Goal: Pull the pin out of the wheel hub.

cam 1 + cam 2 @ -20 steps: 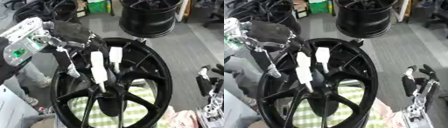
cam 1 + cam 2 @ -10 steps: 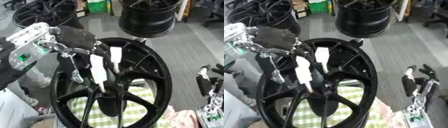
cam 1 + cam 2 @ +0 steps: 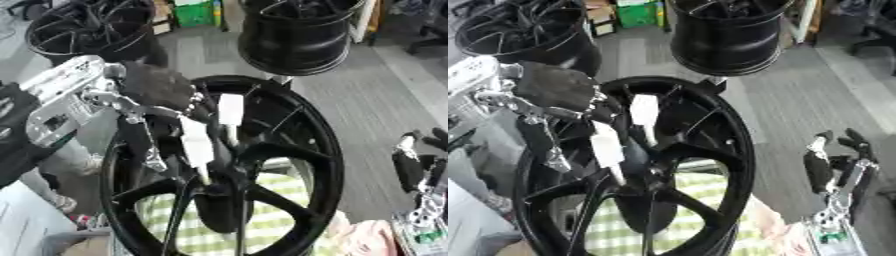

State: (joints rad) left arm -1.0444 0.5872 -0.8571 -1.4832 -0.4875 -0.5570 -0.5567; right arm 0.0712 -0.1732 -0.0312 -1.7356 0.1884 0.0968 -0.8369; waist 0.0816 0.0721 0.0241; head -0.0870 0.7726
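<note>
My left robot hand has moved in over the last second, from the upper rim of the wheel hub toward its spokes. Its fingers now curl close beside the two white pins, though I cannot tell whether they have closed on either. The nearer pin stands just below my fingertips, running down to the hub centre; the other pin sits right beside them. I judge the grasp is about to start, with no pulling yet. My right robot hand rests open, well off to the side.
</note>
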